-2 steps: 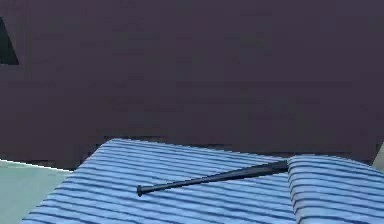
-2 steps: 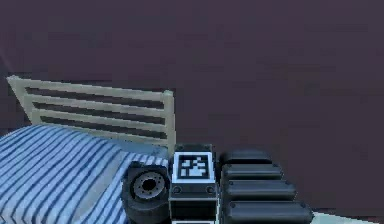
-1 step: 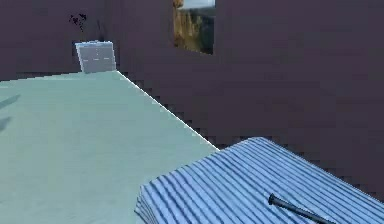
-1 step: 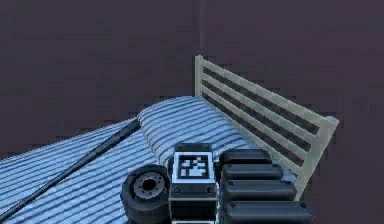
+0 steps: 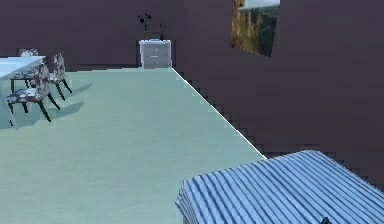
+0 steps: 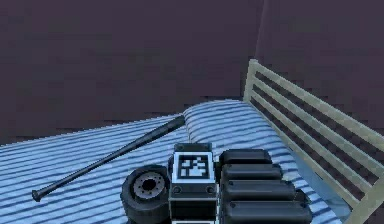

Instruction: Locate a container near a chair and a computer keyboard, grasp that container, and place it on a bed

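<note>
A bed [image 6: 230, 125] with a blue-and-white striped cover spreads across the arm side view, with a pale wooden slatted headboard [image 6: 310, 115] on the right. Its corner [image 5: 285, 190] also shows at the forward view's lower right. The arm's dark segments [image 6: 258, 185] rise from the bottom edge over the bed, with a white marked square [image 6: 191, 165] at their end. Left of it sits the gripper's dark round body [image 6: 148, 192]. Its far end is hard to make out over the cover, so I cannot tell whether it holds anything.
A dark baseball bat [image 6: 110, 158] lies slantwise on the bed. Three chairs [image 5: 38, 92] stand by a pale table [image 5: 12, 68] at the forward view's left. A white dresser [image 5: 155, 53] with a dark plant [image 5: 146, 22] stands against the far wall, and a picture [image 5: 255, 28] hangs on the dark wall to the right. Open green floor [image 5: 120, 140] lies between.
</note>
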